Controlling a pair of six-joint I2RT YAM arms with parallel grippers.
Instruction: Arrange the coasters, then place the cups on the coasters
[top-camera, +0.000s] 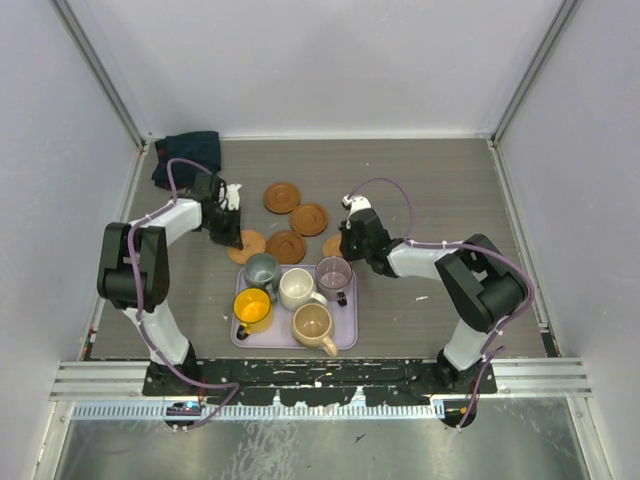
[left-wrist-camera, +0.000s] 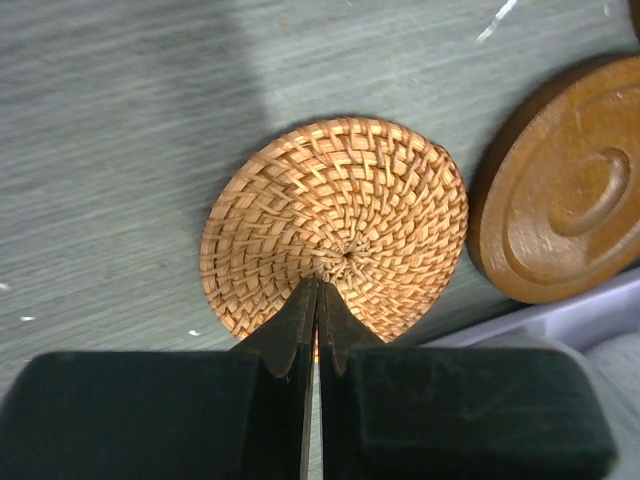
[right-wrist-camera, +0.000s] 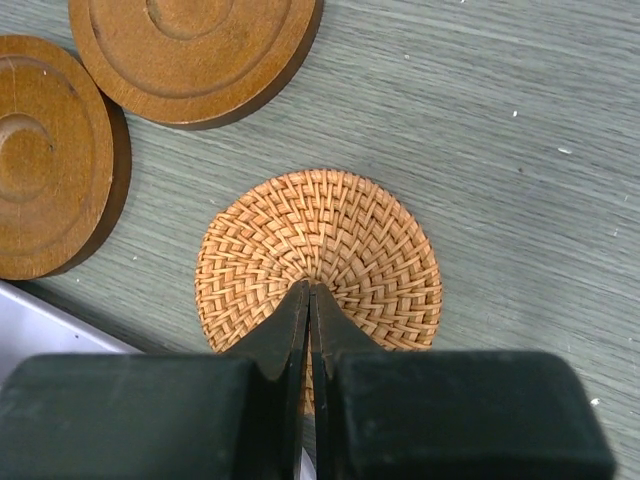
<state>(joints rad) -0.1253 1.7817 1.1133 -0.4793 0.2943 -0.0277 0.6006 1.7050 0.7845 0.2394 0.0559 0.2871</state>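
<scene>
Woven straw-orange, round and flat: left woven coaster (left-wrist-camera: 335, 215) on the grey surface (left-wrist-camera: 120, 150), directly beneath the left gripper (left-wrist-camera: 317, 290). Gripper jaws pressed together, tips pointing down onto the weave right at its centre. Touching the weave or hovering just over it: cannot tell. Just to the right in the left wrist view, front wooden coaster (left-wrist-camera: 565, 190), touching the woven one at its edge or all but touching. Corner of the lavender tray (left-wrist-camera: 560, 322) just below both.

Mirror case on the other side. Right woven coaster (right-wrist-camera: 318, 240) flat on the surface under the right gripper (right-wrist-camera: 308, 295), jaws likewise closed against each other, tips over the middle of the disc. Contact again impossible to judge. Beyond it, up and to the left in the right wrist view, middle wooden coaster (right-wrist-camera: 195, 55) and the front wooden coaster, the two just beside one another, both clear of the woven disc.

From above: the two woven discs and the front wooden one in a rough row just behind the tray, woven ones at either end, each half hidden by its gripper. Back wooden coaster (top-camera: 282, 196) farthest from the tray.

Cups upright on the tray, apart from every coaster: grey-green cup (top-camera: 262, 270), purple-grey cup (top-camera: 333, 272), white cup (top-camera: 297, 288), yellow cup (top-camera: 252, 308), tan cup (top-camera: 314, 325).

Dark cloth (top-camera: 190, 152) bunched in the back left corner, well apart.
</scene>
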